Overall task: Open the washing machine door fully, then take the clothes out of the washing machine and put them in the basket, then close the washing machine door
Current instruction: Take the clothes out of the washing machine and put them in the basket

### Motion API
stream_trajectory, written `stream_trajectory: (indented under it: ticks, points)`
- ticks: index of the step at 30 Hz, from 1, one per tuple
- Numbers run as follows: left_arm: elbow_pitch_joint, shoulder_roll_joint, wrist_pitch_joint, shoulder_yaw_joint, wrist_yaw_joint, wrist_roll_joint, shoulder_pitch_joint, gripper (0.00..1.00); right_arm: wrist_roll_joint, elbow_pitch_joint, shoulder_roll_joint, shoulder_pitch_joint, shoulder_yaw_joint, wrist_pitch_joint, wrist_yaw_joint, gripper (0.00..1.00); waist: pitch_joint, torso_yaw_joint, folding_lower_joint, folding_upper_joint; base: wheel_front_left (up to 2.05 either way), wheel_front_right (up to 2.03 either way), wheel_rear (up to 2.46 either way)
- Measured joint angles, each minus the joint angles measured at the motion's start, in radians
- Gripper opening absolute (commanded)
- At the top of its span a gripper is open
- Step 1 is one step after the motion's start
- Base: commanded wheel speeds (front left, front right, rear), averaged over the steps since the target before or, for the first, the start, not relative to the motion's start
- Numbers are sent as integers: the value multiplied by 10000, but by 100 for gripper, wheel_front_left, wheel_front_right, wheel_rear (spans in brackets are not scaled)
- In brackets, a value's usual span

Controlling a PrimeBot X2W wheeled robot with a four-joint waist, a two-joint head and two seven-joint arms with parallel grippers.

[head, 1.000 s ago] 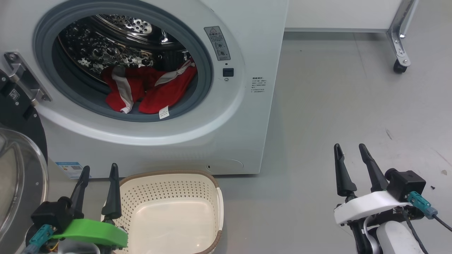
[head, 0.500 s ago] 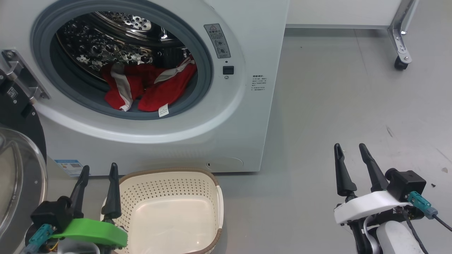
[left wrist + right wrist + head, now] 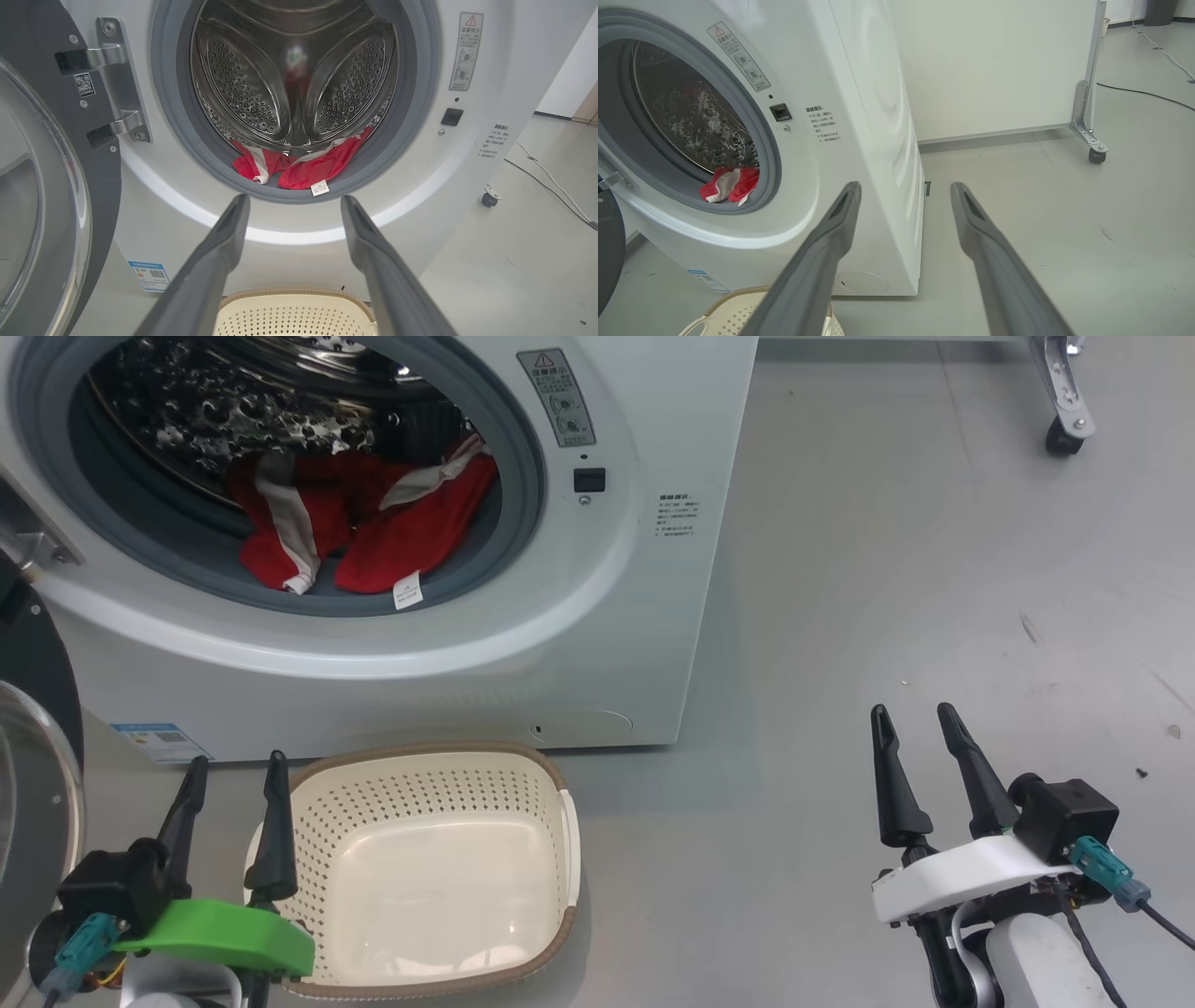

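Dipping, the head view has shifted; nothing else moved. Door open, clothes still in the washer, basket empty; left hand and right hand gape empty.

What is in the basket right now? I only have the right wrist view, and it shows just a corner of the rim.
Observer: Nothing. The head view looks straight into the basket, and its bottom is bare.
Operator: How do the clothes lie?
Observer: The clothes are one red heap with white panels at the front of the drum. A white label tag hangs over the grey seal.
Operator: Is the door out of the way?
Observer: Yes. In the left wrist view the washing machine door stands swung out on its hinge, to the left of the opening.
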Motion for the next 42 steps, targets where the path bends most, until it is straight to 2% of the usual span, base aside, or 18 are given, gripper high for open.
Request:
stream_trajectory:
  ticks: [9, 21, 30, 36, 42]
  points:
    - [-230, 332, 533, 178, 232, 222, -761, 100, -42, -174, 59, -320, 201, -13, 0, 100, 924, -359, 0, 0, 0, 0, 0]
    - [-330, 1106, 1674, 694, 734, 347, -3004, 100, -42, -499, 105, -1084, 535, -46, 0, 100, 2226, -1155, 0, 0, 0, 0, 0]
    - [322, 1933, 2527, 1371, 1043, 621, -4428, 100, -36, -619, 140, -1638, 671, -46, 0, 100, 3120, -1923, 1, 0, 0, 0, 0]
    - [903, 2349, 3010, 1515, 1127, 732, -4992, 100, 33, -621, 165, -1821, 759, -46, 0, 100, 3520, -2342, 1, 0, 0, 0, 0]
    - [1789, 2903, 3649, 1473, 1248, 1294, -5489, 100, 54, -608, 180, -1998, 836, -46, 0, 100, 3913, -2763, 1, 0, 0, 0, 0]
